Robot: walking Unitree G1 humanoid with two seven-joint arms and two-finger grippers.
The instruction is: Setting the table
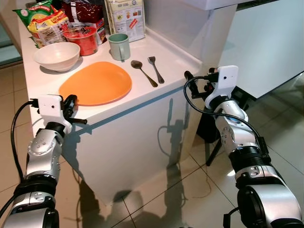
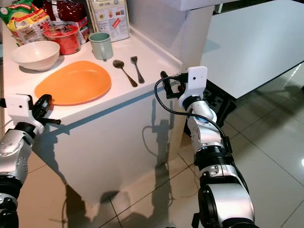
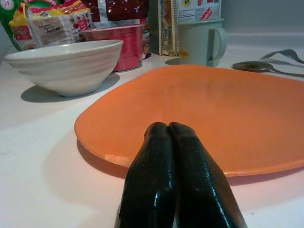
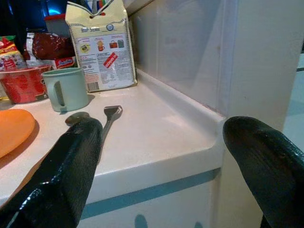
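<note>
Two claws flank the white counter (image 1: 142,95) over tiled floor (image 1: 190,190): left claw (image 3: 168,130) shut empty, right claw (image 4: 161,156) wide open.

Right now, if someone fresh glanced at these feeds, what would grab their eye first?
The big orange plate near the front edge of the white counter, with a spoon and fork side by side to its right. Behind it stand a white bowl, a green mug and food packets. The left gripper, fingers shut, points at the plate's rim; the right gripper hangs open off the counter's corner.
</note>
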